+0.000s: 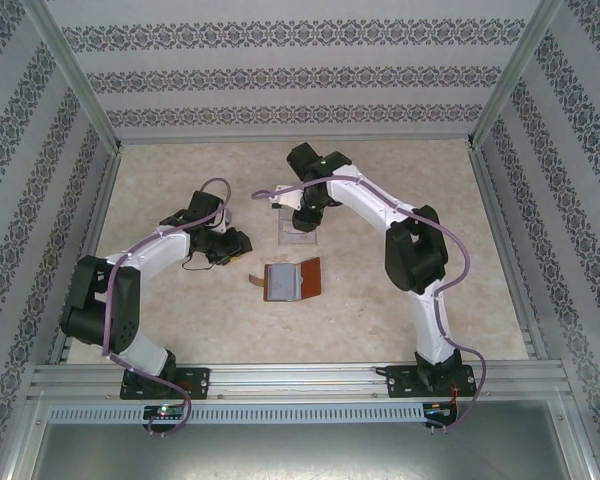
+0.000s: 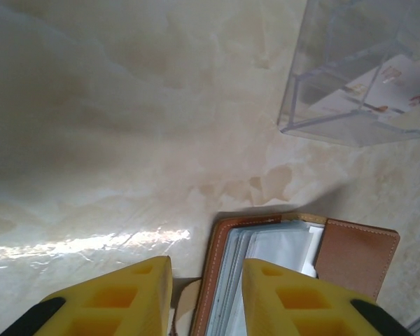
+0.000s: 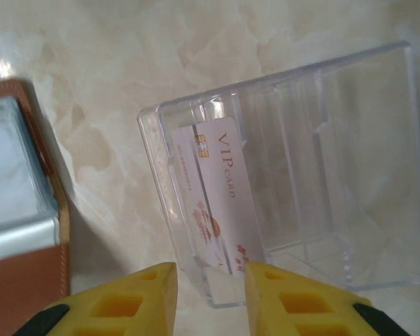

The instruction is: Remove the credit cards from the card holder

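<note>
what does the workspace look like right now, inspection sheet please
surface: pale marble-look table, some glare
job's things: card holder lying open, clear sleeves showing; one VIP card standing in the clear tray
clutter: nothing seen
grippers: left gripper open over the card holder's edge; right gripper open above the tray's card
cables: purple cable looped along each arm
surroundings: patterned walls, metal frame rail
</note>
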{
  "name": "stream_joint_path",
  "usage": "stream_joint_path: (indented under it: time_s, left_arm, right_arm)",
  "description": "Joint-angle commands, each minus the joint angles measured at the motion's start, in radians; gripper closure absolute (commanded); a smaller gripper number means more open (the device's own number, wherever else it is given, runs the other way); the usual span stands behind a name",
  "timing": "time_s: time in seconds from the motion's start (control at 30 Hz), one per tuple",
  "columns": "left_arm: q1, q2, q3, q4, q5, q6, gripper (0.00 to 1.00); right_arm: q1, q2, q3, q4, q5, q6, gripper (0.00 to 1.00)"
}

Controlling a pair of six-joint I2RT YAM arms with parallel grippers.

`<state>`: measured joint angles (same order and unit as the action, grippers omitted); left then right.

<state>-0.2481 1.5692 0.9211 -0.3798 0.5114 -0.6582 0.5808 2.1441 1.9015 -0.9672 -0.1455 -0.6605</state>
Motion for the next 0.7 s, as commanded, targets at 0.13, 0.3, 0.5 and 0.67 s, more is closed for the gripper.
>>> stream_joint_path:
  time_s: [0.13, 0.3, 0.5, 0.67]
  left_arm:
    - [-0.054, 0.046, 0.024, 0.006, 0.014, -0.003, 0.69]
    - [-0.106, 0.064, 0.056, -0.027, 0.01, 0.009, 0.72]
    - [-0.176, 0.08, 0.098, -0.08, -0.045, 0.024, 0.75]
    - [-0.204, 0.109, 0.1, -0.105, -0.098, 0.014, 0.82]
  right_arm:
    - [0.032, -0.166, -0.199, 0.201, 0.074, 0.509, 0.68]
    - [0.046, -0.235, -0.296, 0.219, 0.102, 0.797, 0.7]
    - [0.05, -0.307, -0.42, 0.261, 0.043, 1.063, 0.74]
    - [0.063, -0.335, -0.499, 0.292, -0.084, 1.17, 0.74]
